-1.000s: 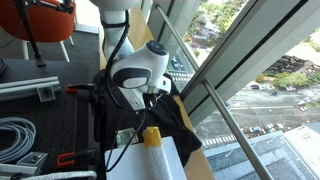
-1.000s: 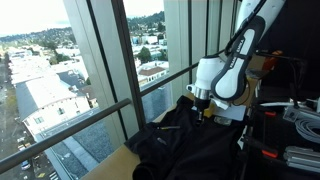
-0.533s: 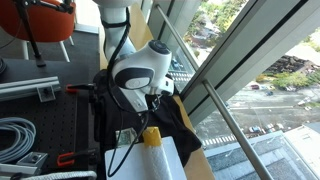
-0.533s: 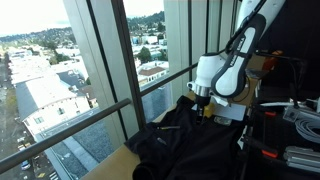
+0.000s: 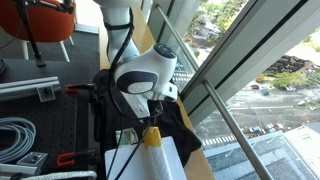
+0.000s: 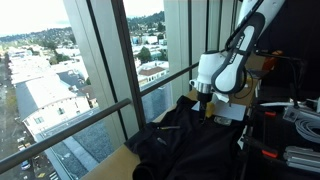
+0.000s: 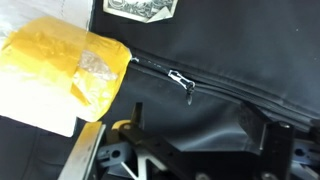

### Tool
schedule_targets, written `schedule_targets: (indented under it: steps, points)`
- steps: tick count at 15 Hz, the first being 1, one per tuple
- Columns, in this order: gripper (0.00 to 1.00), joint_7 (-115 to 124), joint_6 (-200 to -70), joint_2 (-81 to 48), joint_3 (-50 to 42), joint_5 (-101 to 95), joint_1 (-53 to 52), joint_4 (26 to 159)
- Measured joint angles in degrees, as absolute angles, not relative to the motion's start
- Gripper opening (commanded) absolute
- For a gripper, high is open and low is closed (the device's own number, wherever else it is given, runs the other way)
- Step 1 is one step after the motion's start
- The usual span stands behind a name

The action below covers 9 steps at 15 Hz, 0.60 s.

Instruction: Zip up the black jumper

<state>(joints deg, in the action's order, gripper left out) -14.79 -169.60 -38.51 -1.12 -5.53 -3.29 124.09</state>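
Observation:
The black jumper lies rumpled and fills the wrist view; it also shows in both exterior views. Its zip runs slantwise across the cloth, with the small pale zip pull lying loose on it. My gripper hangs just above the cloth, below the pull in the picture, open with nothing between its fingers. In both exterior views the gripper points down over the jumper near the window.
A yellow object lies at the end of the zip on a white sheet. A folded dollar bill sits on the jumper. Window rail and glass run close beside it. A black perforated board holds cables and clamps.
The jaws have gone from shut to open and let go of the zip pull. The wrist has lifted slightly.

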Motion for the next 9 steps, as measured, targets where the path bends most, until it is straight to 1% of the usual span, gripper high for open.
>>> schedule_targets:
  steps: [6,7,8,9]
  points:
    - [1.00,-14.8,-169.4,-39.9,-1.1,-5.5,-3.1,123.3]
    - [0.86,-14.8,-169.4,-40.1,-1.1,-5.5,-3.1,123.1]
    - [0.74,-14.8,-169.3,-40.3,-1.1,-5.5,-3.1,122.8]
    - [0.68,-14.8,-169.3,-40.6,-1.1,-5.5,-3.1,122.6]
